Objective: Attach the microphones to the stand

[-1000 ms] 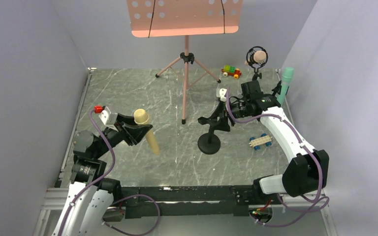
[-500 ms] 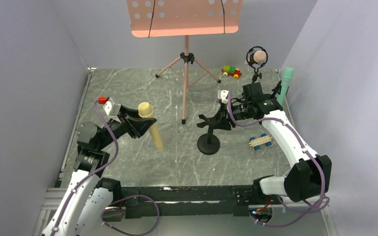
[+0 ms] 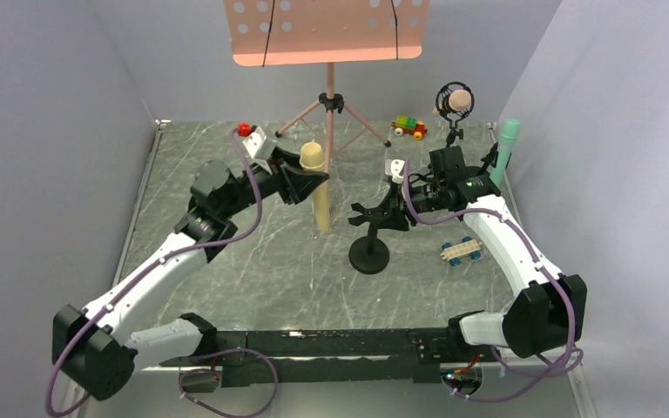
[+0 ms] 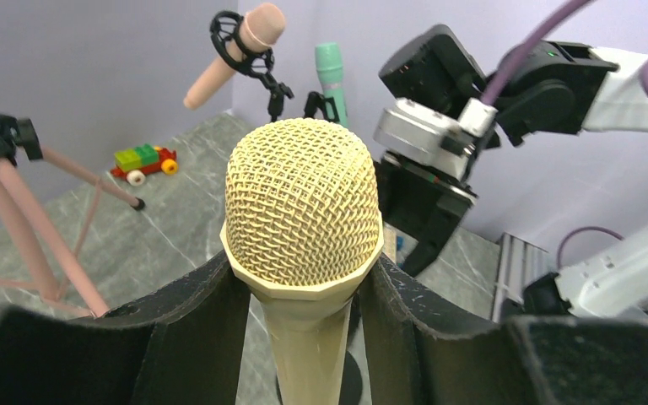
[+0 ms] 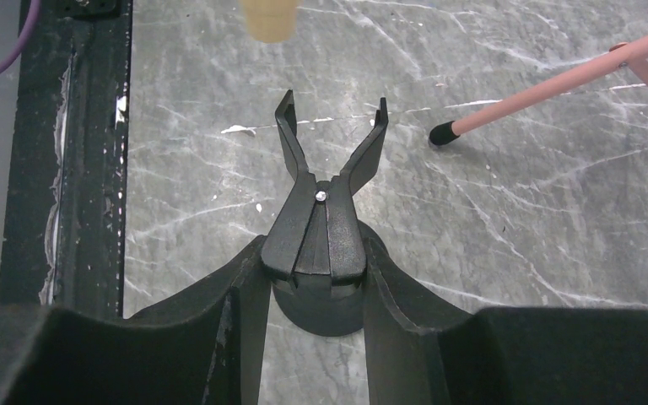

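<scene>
My left gripper is shut on the pale yellow microphone, gripping it just under its mesh head and holding it upright above the table, left of the stand. My right gripper is shut on the clip of the black round-based stand, the clip's forked prongs spread open toward the yellow microphone's tail. The salmon pink microphone sits in a black holder at the back right, also in the left wrist view. The teal green microphone stands upright in another holder beside the right wall.
A pink music stand on a tripod stands at the back centre, one leg tip close to the black stand. A coloured brick toy car lies at the back and a blue-wheeled one right of the stand.
My left arm has carried the yellow microphone up and to the right, from the left side of the table to just left of the stand. The right gripper has stayed on the clip.
</scene>
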